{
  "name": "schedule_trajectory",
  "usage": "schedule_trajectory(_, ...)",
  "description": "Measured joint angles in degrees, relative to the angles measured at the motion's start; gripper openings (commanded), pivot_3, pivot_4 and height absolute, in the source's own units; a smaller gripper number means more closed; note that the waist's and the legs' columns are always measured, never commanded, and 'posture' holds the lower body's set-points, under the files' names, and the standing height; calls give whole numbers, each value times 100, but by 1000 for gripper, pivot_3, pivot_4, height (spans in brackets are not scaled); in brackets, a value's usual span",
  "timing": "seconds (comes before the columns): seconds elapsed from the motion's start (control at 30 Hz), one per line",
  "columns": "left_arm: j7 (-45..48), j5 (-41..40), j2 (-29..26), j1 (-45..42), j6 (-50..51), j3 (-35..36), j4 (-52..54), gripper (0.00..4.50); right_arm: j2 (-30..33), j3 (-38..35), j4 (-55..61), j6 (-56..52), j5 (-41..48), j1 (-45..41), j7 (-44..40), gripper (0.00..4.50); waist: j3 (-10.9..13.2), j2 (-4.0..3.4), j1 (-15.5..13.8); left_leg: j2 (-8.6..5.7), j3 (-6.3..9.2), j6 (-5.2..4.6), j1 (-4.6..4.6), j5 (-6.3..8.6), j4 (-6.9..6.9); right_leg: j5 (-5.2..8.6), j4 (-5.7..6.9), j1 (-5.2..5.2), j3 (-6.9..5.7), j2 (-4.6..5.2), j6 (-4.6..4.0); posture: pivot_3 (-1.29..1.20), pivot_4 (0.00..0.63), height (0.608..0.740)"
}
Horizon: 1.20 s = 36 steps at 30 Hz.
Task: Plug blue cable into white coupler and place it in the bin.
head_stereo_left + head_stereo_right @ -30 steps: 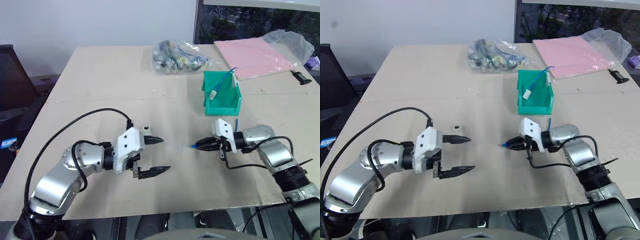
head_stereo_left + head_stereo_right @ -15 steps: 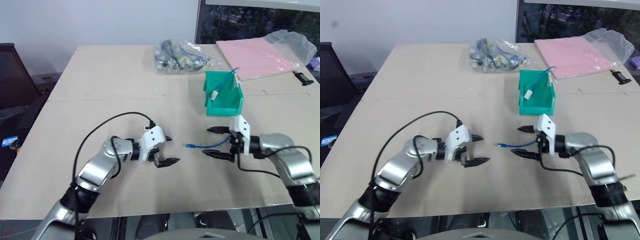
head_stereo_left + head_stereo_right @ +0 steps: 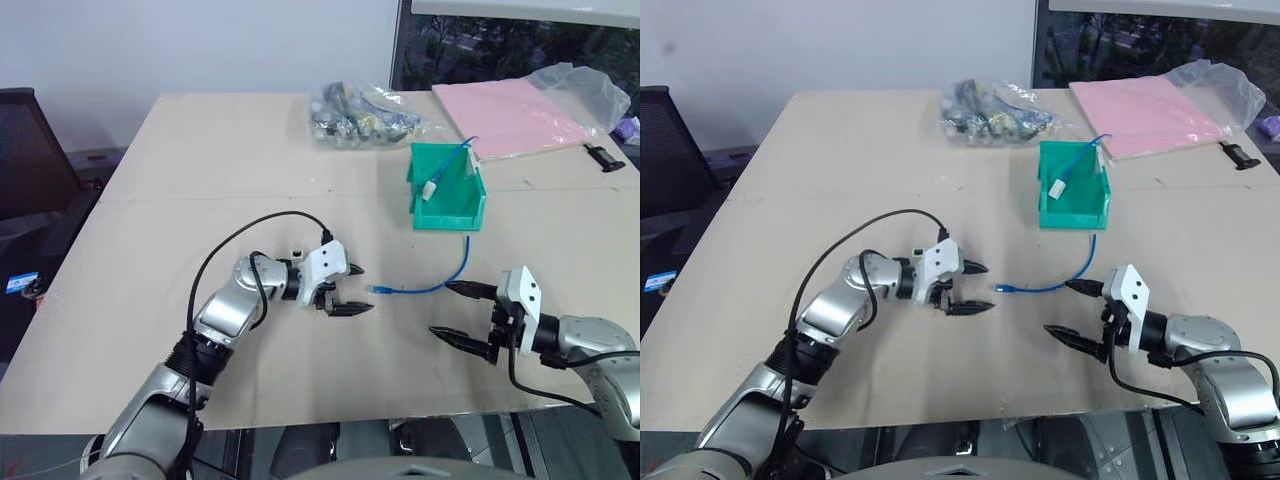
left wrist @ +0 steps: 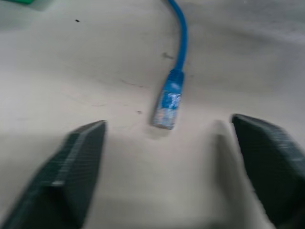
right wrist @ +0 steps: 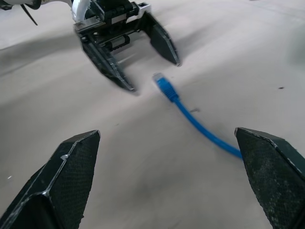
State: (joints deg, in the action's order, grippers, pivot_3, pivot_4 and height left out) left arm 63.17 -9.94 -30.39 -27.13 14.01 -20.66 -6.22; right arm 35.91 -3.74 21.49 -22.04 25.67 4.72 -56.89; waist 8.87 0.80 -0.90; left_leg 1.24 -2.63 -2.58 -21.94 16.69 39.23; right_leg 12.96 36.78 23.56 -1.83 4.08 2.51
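Blue cable [image 3: 432, 288] lying loose on the bench [image 3: 200, 180], plug end before the left claw [image 3: 345, 290].
Both claws are gaping empty; right claw [image 3: 468, 317] is sitting apart. A careless closing risks nudging the plug away.

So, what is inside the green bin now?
Inside the bin, a light-blue cord hangs over the back wall, with a small white piece at its end. The bin's front wall is low, so most of the floor can be seen.
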Motion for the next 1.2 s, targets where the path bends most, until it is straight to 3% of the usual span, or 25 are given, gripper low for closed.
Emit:
schedule_trajectory(0.07, 76, 80, 18, -55, -155, -13, -100, 1879, 1, 0, -1, 29, -1, -1, 25, 4500, 0, 0, 0, -1, 2, -6, -3, 4, 0, 1, -4, 1, -2, 0, 2, 0, 150, 740)
schedule_trajectory(0.2, 149, 193, 49, -121, -352, -16, -235, 830, 1, 0, -8, 97, -5, -12, 88, 4500, 0, 0, 0, -2, 5, -13, -4, 8, -1, 2, -5, 1, -4, -1, 4, 0, 150, 740)
schedule_trajectory(0.27, 225, 195, 183, -113, -456, -61, -280, 71, -2, 0, -8, 120, -5, -24, 122, 4500, 0, 0, -6, 0, 6, -14, -5, 8, -1, 2, -5, 1, -4, 2, 4, 0, 150, 740)
schedule_trajectory(0.7, 401, 231, 380, -75, -628, -63, -352, 9, -18, -2, 20, 40, 251, 186, 216, 4500, 0, 1, -6, 0, 6, -14, -4, 8, 2, 2, -1, 0, -1, 2, 4, 0, 150, 740)
schedule_trajectory(0.8, 388, -177, 633, -69, -33, 97, -286, 9, -49, -20, 318, -593, 955, 382, 259, 4500, 2, 3, 3, 4, 9, -14, -7, 8, 5, 2, -2, 1, -2, 4, 4, 0, 150, 740)
schedule_trajectory(0.97, 245, -1558, 910, -72, 1869, 753, 452, 9, -368, -202, 574, -1666, 2460, 548, 711, 4500, 5, 8, 31, 9, 15, -14, 1, 8, 5, 1, 6, 0, 1, 2, 4, 0, 150, 740)
schedule_trajectory(1.0, 149, -2144, 952, -48, 2664, 986, 716, 9, -649, -244, 559, -1806, 2772, 366, 1007, 4500, 5, 8, 41, 10, 22, -14, 2, 8, 5, 1, 8, 0, -3, -3, 3, 0, 150, 740)
schedule_trajectory(1.2, -181, -3230, 1101, 18, 3939, 1436, 1139, 9, -1253, -407, 488, -2037, 3700, -355, 1800, 4500, 8, 13, 27, 8, 26, -14, 2, 8, 5, 0, 12, 0, -4, -4, 2, 0, 150, 740)
